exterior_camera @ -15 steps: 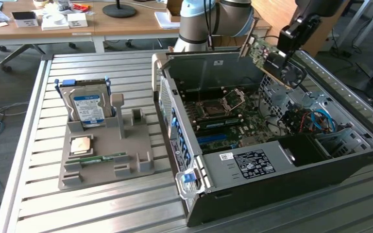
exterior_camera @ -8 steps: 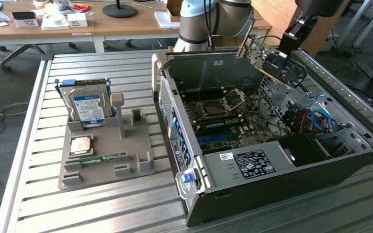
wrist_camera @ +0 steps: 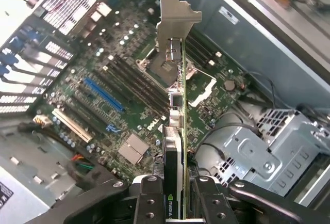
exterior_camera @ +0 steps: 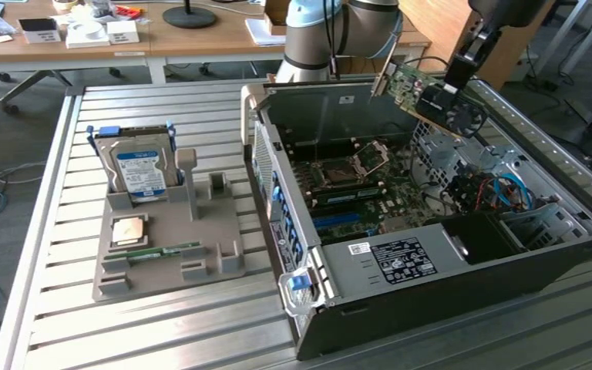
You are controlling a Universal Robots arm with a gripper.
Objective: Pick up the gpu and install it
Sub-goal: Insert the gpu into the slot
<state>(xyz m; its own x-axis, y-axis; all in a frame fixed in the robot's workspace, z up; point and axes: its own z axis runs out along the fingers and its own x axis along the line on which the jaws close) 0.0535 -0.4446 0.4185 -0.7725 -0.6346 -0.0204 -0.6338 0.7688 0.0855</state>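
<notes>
The gpu is a green card with a black round fan and a silver end bracket. It hangs tilted in the air over the back right of the open computer case. My gripper is shut on its fan end. In the wrist view the gpu is seen edge-on, its silver bracket pointing away from the camera, with my gripper closed on it from both sides. Below it lies the motherboard with its blue and beige slots.
A grey holder tray on the slatted table carries a silver hard drive, a processor chip and a memory stick. Inside the case sit a drive cage and coloured cables.
</notes>
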